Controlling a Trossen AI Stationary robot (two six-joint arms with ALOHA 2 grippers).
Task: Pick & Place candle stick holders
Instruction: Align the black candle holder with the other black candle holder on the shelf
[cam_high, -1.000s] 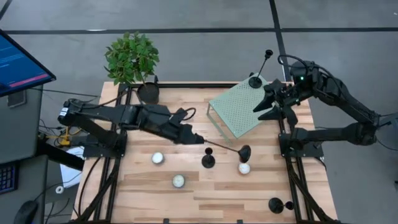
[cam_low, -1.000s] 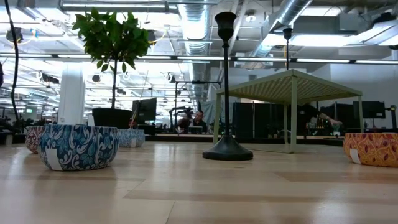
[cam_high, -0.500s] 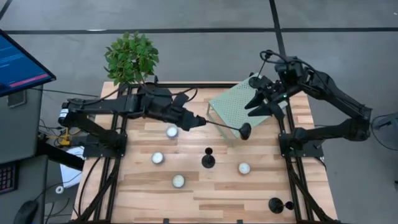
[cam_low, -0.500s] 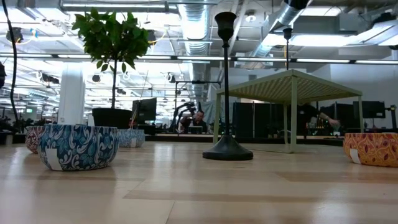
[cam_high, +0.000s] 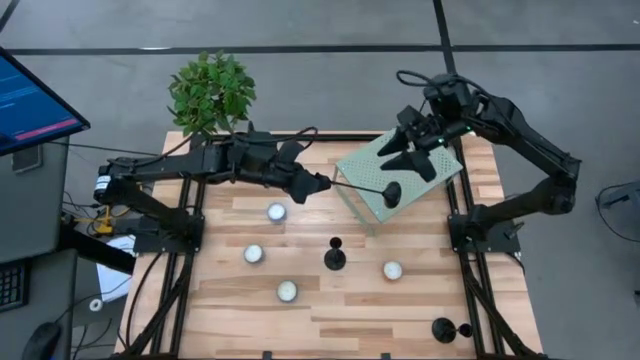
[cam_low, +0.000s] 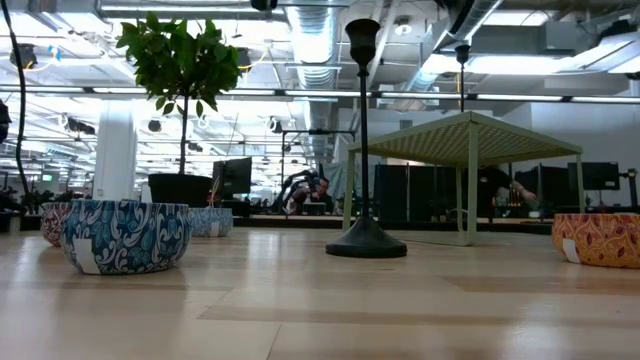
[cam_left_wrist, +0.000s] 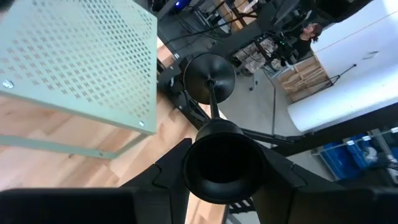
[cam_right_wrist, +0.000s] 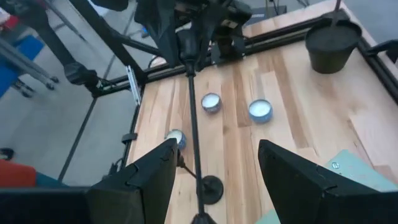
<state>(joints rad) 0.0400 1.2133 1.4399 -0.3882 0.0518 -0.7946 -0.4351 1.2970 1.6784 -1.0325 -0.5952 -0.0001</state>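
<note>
Candle stick holder (cam_high: 362, 188) hung sideways, cup end clenched in my left gripper (cam_high: 322, 184); base-heavy, stiff, slick stem. Right gripper (cam_high: 408, 152) gaped over green rack (cam_high: 432, 178), far-right corner.

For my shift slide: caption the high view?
Left end effector carries a candle stick holder over the green perforated stand.
</note>
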